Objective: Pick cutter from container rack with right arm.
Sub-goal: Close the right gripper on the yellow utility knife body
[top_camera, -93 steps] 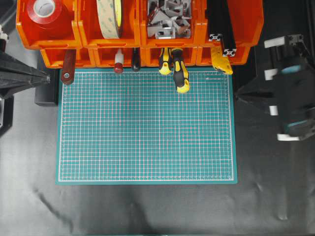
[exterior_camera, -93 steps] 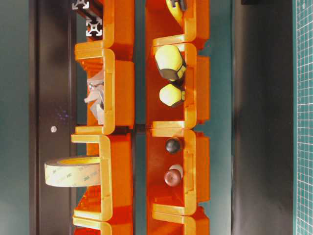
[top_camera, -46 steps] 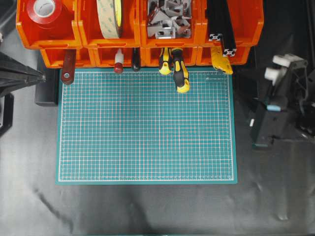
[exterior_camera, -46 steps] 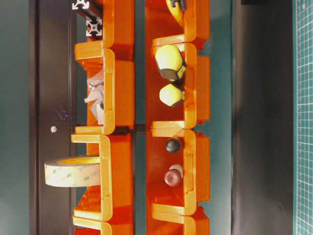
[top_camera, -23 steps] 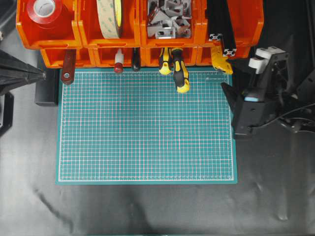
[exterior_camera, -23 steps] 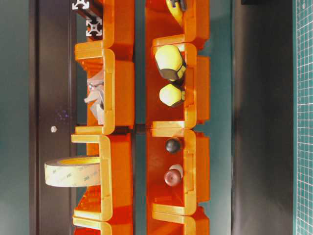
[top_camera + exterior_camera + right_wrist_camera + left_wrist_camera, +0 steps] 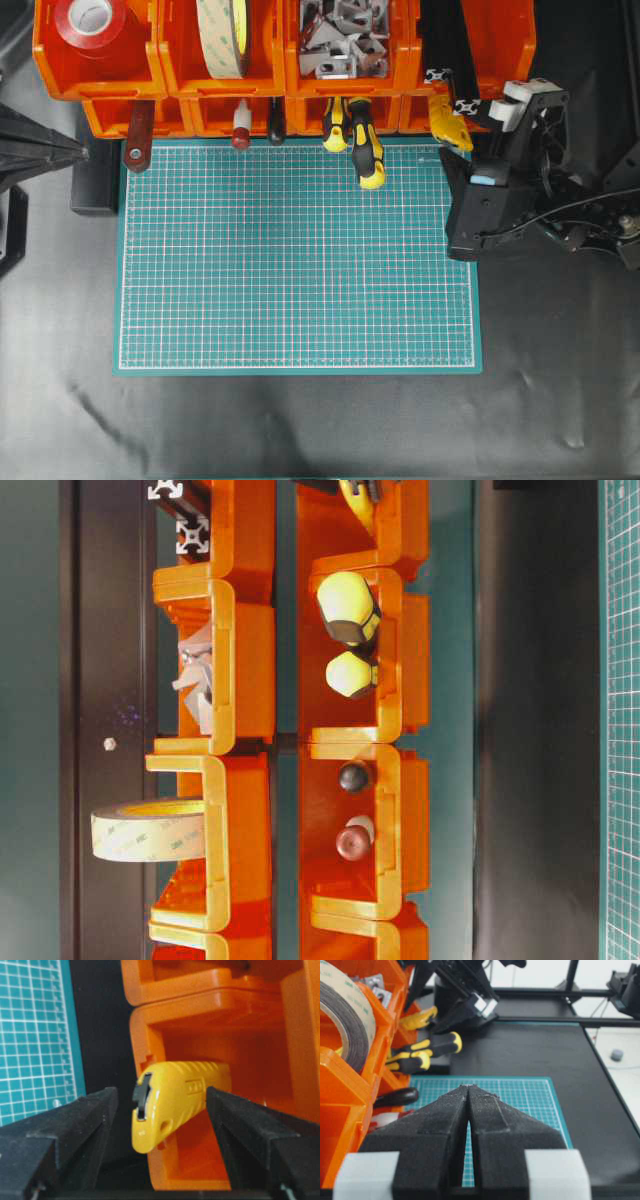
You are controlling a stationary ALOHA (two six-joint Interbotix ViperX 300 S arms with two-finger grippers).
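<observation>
Protruding from the lower right bin of the container rack (image 7: 280, 60), the cutter (image 7: 172, 1100) is sitting between the right gripper's (image 7: 160, 1110) spread jaws, untouched; left gripper (image 7: 468, 1091) jaws pressed together.

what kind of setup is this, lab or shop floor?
Most likely a robotics lab workbench dressed as a tool station: orange container rack stocked with tape, screwdrivers and a cutter, a green cutting mat, and two black robot arms.
</observation>
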